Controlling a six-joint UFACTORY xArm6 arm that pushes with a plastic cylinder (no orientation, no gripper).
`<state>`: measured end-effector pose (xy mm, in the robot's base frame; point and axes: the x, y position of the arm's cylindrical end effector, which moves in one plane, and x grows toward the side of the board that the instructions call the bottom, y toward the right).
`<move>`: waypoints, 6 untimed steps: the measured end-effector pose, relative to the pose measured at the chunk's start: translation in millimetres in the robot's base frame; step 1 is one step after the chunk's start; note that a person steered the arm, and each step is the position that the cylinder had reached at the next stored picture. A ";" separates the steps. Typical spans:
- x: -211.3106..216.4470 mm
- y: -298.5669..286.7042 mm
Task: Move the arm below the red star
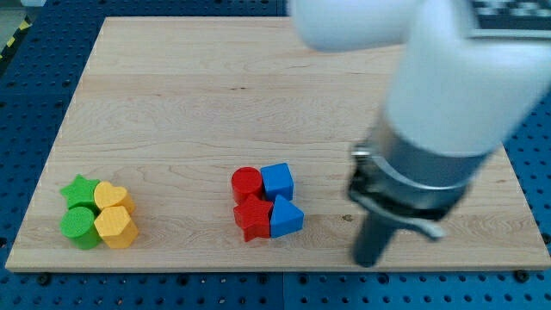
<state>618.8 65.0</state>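
The red star [253, 216] lies on the wooden board near the view's bottom centre, in a tight cluster. A red cylinder [246, 183] is just above it, a blue cube [277, 180] is above right, and a blue triangle [286, 217] touches its right side. My tip [368, 261] is the lower end of the dark rod, near the board's bottom edge. It is to the right of the red star and slightly lower, well apart from the cluster.
A second cluster sits at the bottom left: a green star [79, 189], a green cylinder [80, 225], a yellow heart [111, 196] and a yellow hexagon [115, 227]. The arm's large white and grey body [439, 112] covers the board's upper right. The board's bottom edge [275, 269] is close to my tip.
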 end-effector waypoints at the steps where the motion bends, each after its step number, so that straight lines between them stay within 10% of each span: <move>1: 0.2 -54.7; 6: -0.6 -83.4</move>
